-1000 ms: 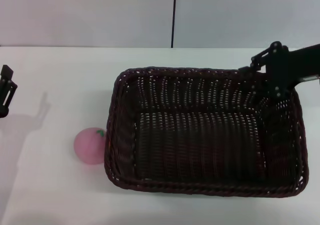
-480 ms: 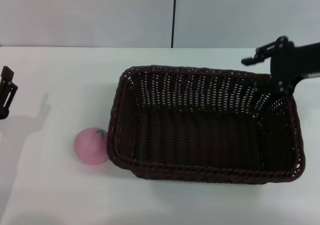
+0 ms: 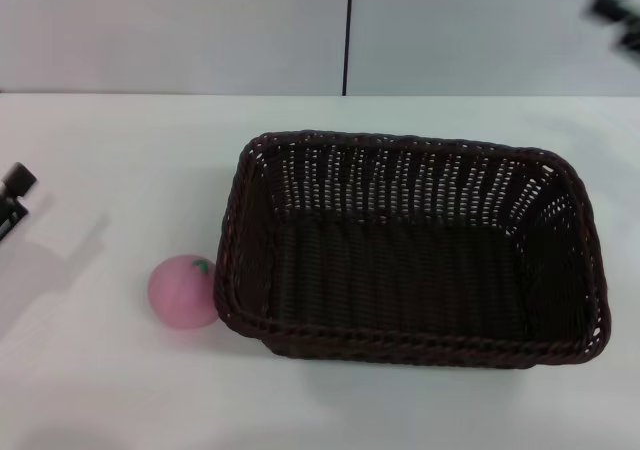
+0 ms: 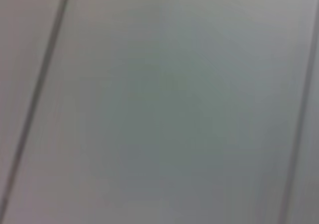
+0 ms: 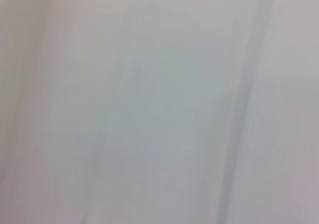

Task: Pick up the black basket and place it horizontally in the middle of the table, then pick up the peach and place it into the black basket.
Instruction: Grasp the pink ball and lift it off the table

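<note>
Scene: dark brown-black woven wicker rectangular basket (image 3: 410, 250) lies lengthwise mid-table, right of centre, on the plain white tabletop (image 3: 120, 140) | Small round pink toy peach (image 3: 183, 290) touches its left near corner | Left gripper (image 3: 12, 202) at far-left edge, right gripper (image 3: 618, 15) top-right; finger state cannot be told | Step: basket looks placed; next, reach for the peach.

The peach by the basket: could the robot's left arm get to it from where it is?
Probably yes. The peach sits in the open against the black basket, with only bare table between it and the left tool.
</note>
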You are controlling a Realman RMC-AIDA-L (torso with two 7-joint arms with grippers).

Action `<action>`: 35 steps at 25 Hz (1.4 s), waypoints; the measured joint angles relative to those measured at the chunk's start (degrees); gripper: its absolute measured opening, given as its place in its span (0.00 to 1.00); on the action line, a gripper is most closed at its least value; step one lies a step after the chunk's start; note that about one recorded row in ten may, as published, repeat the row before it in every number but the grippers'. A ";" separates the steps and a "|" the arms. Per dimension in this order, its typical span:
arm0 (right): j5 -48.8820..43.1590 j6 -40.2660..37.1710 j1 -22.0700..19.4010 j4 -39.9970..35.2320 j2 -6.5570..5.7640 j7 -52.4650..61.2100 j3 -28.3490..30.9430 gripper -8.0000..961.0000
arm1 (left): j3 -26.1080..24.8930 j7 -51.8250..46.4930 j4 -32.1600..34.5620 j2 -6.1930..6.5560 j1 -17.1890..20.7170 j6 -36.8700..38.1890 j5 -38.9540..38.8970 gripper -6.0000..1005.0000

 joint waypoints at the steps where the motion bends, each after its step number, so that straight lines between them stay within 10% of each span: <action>1: 9.41 -0.57 -2.39 6.47 0.06 -2.79 0.01 0.46 | 7.19 -5.90 5.58 0.42 -0.25 0.99 0.00 0.73; 11: 37.52 -16.06 -4.65 41.70 0.05 -26.22 0.06 0.46 | 24.98 -9.02 12.09 -0.75 -0.35 -2.48 0.02 0.73; 35: 39.74 -13.69 -3.48 46.97 -0.02 -26.48 1.48 0.47 | 30.83 4.24 0.80 -1.32 -1.40 -13.49 -0.59 0.72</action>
